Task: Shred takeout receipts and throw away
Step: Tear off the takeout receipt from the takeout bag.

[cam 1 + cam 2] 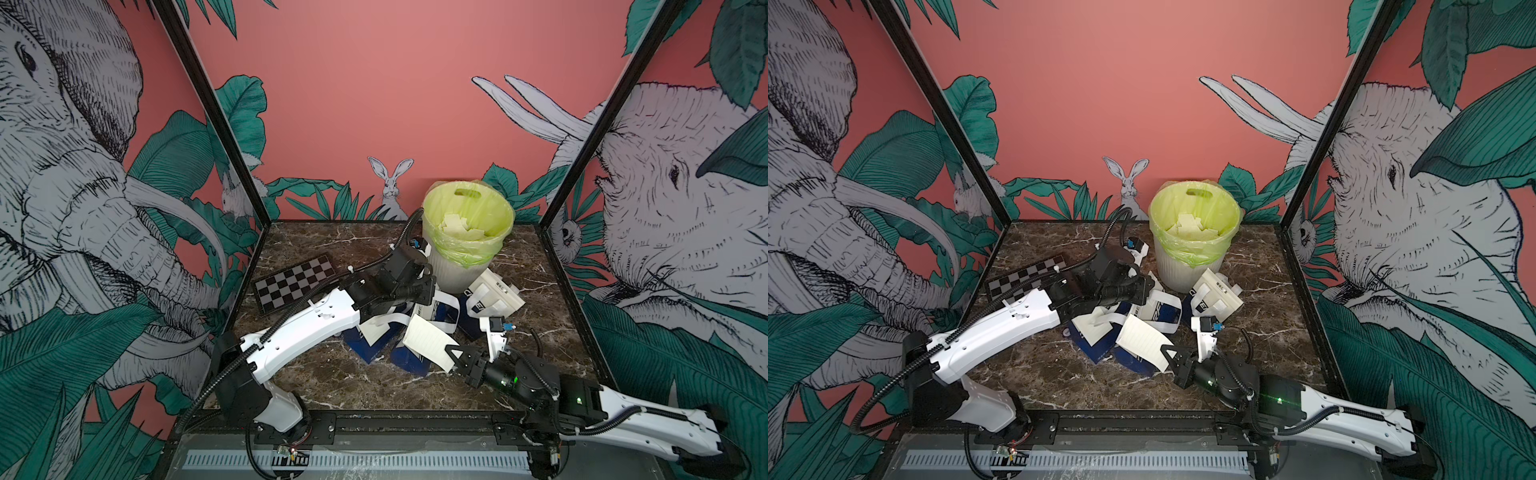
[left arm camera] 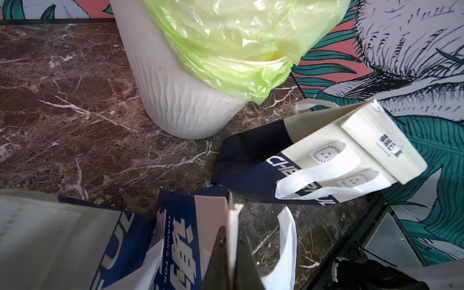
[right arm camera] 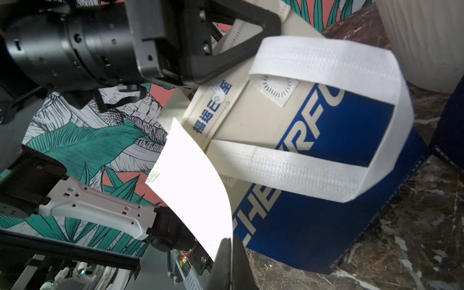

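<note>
Marble table (image 1: pixel 332 374) fills the centre of both top views. White green-lined bin (image 1: pixel 453 278) stands at its upper right. Tote bags (image 1: pixel 494 295) lie below the bin. The left gripper (image 2: pixel 231 226) is clamped on one bag's edge. The receipt (image 1: pixel 428 338), at lower centre, is pinched by the right gripper (image 3: pixel 231 242). Paper scraps (image 1: pixel 455 227) sit inside the bin.

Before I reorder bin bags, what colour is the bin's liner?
Translucent yellow-green liner, clearest in a top view.
</note>
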